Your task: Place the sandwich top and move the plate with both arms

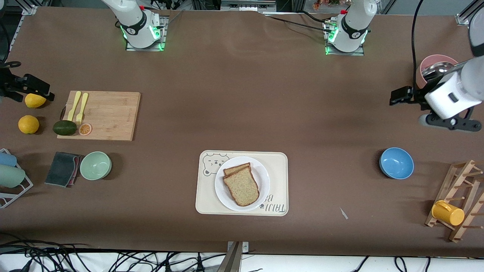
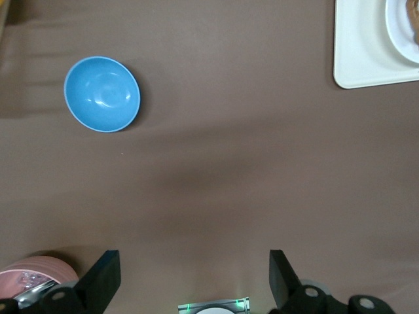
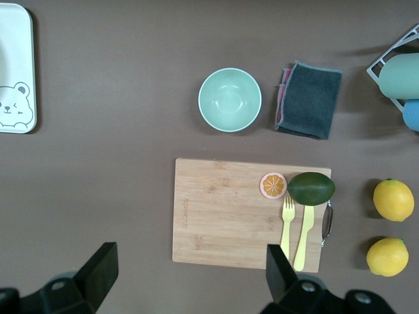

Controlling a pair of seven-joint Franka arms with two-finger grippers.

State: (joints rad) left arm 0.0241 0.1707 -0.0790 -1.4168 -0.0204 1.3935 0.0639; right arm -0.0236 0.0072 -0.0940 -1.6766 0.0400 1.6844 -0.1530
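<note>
Sandwich top [image 1: 241,186] rests on the plate [image 1: 264,181], well apart from both grippers; we see left gripper [image 2: 194,278] and right gripper [image 3: 190,275] jaws wide open, empty.

White plate [image 1: 261,177], blue bowl [image 1: 396,163]

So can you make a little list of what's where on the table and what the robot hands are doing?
sandwich top: lies on another slice, on the plate
plate: on the bear tray, nearest the front camera
left gripper: open, up over bare table near the blue bowl, moving
right gripper: open, over the cutting board's edge
green bowl: beside the grey cloth
</note>
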